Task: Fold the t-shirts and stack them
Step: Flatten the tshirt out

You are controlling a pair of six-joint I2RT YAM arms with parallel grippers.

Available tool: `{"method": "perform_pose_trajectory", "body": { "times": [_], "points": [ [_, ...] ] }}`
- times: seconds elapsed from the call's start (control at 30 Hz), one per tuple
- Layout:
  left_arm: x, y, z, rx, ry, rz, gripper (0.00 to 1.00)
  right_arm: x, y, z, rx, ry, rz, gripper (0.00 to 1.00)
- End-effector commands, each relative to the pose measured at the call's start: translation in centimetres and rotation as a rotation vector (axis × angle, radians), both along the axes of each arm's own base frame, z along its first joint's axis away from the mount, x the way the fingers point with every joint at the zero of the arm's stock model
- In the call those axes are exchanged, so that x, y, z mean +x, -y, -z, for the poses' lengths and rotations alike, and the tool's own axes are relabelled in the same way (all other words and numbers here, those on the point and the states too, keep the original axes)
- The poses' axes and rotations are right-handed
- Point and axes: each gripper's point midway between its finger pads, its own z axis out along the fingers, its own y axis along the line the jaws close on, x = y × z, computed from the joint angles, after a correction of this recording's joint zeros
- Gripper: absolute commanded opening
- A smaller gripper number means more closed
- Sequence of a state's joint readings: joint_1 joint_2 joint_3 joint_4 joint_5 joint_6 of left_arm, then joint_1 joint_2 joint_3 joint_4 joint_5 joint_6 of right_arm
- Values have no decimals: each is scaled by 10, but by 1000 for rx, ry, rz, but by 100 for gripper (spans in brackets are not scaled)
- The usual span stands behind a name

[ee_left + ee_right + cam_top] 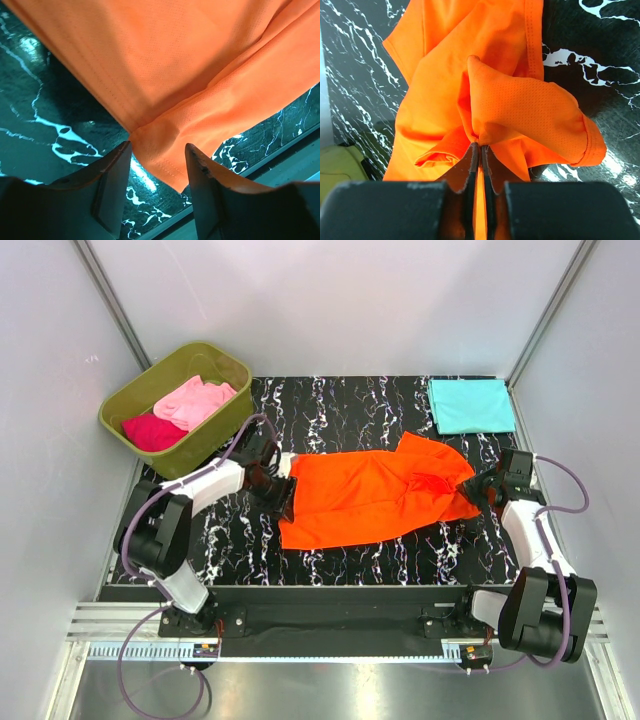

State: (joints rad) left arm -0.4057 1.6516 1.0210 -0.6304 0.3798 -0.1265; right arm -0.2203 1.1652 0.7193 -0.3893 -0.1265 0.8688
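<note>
The bright orange t-shirt (370,495) lies spread across the middle of the black marbled mat. My left gripper (282,488) sits at its left edge, open, with a cloth corner (160,150) between the fingers (112,180) but not pinched. My right gripper (480,488) is at the shirt's right end, shut on a bunched fold of the orange cloth (520,105). A folded teal t-shirt (470,405) lies flat at the back right. The light pink t-shirt (195,400) and the magenta t-shirt (152,430) lie crumpled in the olive-green tub (135,400).
The tub stands at the back left, close to my left arm. The mat's near edge (260,160) and a metal rail (330,645) run along the front. White walls close in both sides and the back.
</note>
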Motion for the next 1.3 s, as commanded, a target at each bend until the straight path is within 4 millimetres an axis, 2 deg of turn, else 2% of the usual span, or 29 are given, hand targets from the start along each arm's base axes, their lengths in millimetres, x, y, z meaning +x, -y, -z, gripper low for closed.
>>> {"method": "perform_pose_trajectory", "body": {
  "times": [0.0, 0.1, 0.2, 0.27, 0.3, 0.37, 0.4, 0.53, 0.67, 0.97, 1.27],
  "points": [
    [3, 10, -1, -56, 15, 46, 50, 5, -3, -1, 4, 17, -41, 11],
    [4, 11, -1, -58, 12, 47, 44, 5, -2, 2, 4, 7, -38, 18],
    [4, 11, 0, -54, 8, 51, 43, 6, 0, 1, -3, 10, -26, 26],
    [4, 11, 1, -51, 4, 52, 44, 6, 1, 1, -6, 9, -23, 25],
    [4, 11, 0, -50, 8, 52, 45, 7, 1, 2, -3, 8, -21, 15],
    [4, 10, 0, -45, 7, 51, 45, 7, 1, 3, -3, 8, -21, 12],
    [5, 10, -1, -45, 9, 52, 46, 7, 1, 2, -1, 6, -21, 12],
    [6, 7, 0, -24, 13, 47, 48, 8, 3, 1, -2, 9, -4, 27],
    [4, 5, 0, -19, 8, 55, 48, 12, 5, -2, -10, 16, -1, 31],
    [4, 2, 4, 5, 3, 52, 44, 15, 8, 6, -19, -14, 2, 32],
    [8, -2, 4, 35, 19, 42, 44, 17, 16, 5, -50, -20, 15, 26]
  ]
}}
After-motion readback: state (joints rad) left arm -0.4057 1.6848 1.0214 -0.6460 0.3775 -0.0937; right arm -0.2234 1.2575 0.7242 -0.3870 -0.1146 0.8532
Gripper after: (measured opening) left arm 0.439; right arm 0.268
